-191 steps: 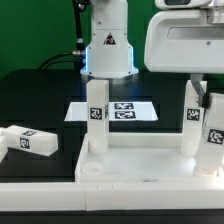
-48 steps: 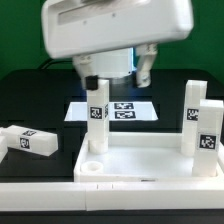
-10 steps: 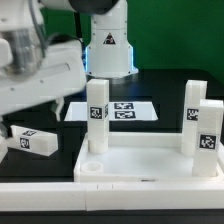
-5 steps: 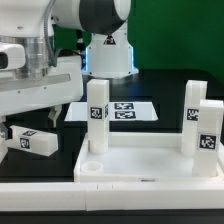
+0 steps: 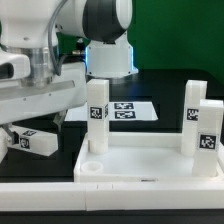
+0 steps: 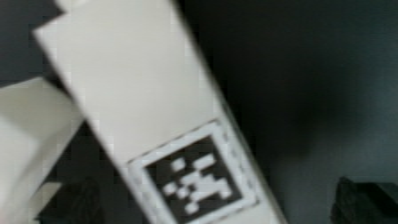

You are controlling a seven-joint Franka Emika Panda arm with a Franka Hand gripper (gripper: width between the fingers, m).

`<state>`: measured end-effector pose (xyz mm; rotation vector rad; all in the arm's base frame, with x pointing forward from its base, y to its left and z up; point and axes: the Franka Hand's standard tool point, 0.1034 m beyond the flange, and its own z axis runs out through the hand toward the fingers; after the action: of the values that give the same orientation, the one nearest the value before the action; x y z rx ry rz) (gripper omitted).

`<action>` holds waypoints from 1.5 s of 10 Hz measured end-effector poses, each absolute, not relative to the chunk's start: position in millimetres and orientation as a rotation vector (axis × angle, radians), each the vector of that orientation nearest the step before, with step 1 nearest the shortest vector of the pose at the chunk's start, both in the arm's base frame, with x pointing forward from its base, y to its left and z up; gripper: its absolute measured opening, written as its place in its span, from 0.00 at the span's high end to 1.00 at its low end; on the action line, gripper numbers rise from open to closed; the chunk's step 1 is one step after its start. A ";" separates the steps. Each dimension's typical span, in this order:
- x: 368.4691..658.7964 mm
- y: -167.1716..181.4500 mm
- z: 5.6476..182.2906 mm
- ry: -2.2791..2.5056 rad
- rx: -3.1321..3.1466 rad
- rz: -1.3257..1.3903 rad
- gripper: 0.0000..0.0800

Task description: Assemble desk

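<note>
Standing upright in the desk top [image 5: 150,165] are three legs: one leg [image 5: 97,115] in the far corner socket toward the exterior view's left, and two more, a rear leg [image 5: 193,118] and a front leg [image 5: 208,138], close together at the tray's edge toward the exterior view's right. Each shows a black-and-white tag on its face. The near corner socket [image 5: 89,170] of the desk top toward the exterior view's left is a round hole with nothing in it. The tray's floor between the legs is bare white plastic.

Beside the desk top, toward the exterior view's left, a loose leg [image 5: 33,140] lies on its side on the black table [image 5: 40,195]. The gripper [image 5: 5,143] sits low over that leg's outer end, largely covered by the arm's white wrist housing; its fingers are wide open and not closed on the leg. The wrist view shows this leg [image 6: 151,120] close up, slanted, tag visible.

Behind the desk top lies the marker board [image 5: 125,110], in front of the robot base [image 5: 108,55]
</note>
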<state>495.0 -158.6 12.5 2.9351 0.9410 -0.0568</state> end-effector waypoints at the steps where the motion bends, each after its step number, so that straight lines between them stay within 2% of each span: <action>1: 494.1 -161.2 11.0 0.927 2.939 -0.060 0.19; 3: 494.8 -161.7 11.5 0.900 2.944 -0.055 0.19; 4: 494.7 -161.9 11.5 0.900 2.944 -0.055 0.32; 5: 494.7 -162.0 11.4 0.899 2.944 -0.055 0.49; 6: 494.6 -162.1 11.4 0.899 2.944 -0.055 0.49; 7: 494.6 -162.2 11.5 0.899 2.944 -0.055 0.65; 9: 493.9 -162.7 12.1 0.868 2.953 -0.050 0.65; 12: 466.6 -165.8 19.5 0.354 3.061 -0.041 0.65; 15: 466.2 -162.1 17.4 0.016 3.075 -0.025 0.64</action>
<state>466.2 -162.1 17.4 3.0747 0.0163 -0.0247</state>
